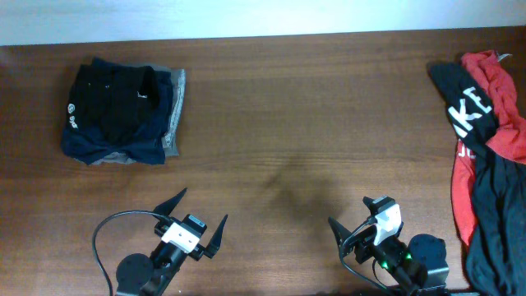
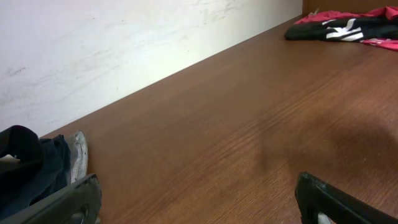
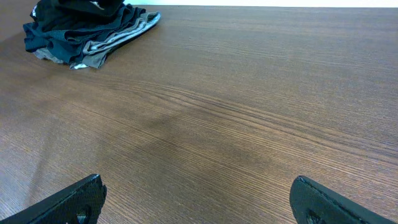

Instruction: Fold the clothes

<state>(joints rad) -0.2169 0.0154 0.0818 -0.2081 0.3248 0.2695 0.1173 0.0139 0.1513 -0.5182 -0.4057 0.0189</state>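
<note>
A folded stack of dark navy, black and grey clothes (image 1: 123, 115) lies at the far left of the wooden table (image 1: 296, 123). A loose pile of red and black clothes (image 1: 489, 140) lies at the right edge, unfolded. My left gripper (image 1: 201, 210) is open and empty near the front edge, well apart from both piles. My right gripper (image 1: 357, 212) is open and empty at the front right. The left wrist view shows open jaws (image 2: 199, 208), the stack (image 2: 31, 168) at left and the loose pile (image 2: 348, 28) far off. The right wrist view shows open jaws (image 3: 196, 202) and the stack (image 3: 87, 31).
A pale wall (image 1: 246, 16) runs along the table's far edge. A black cable (image 1: 103, 238) loops beside the left arm at the front edge. Bare wood lies between the two piles.
</note>
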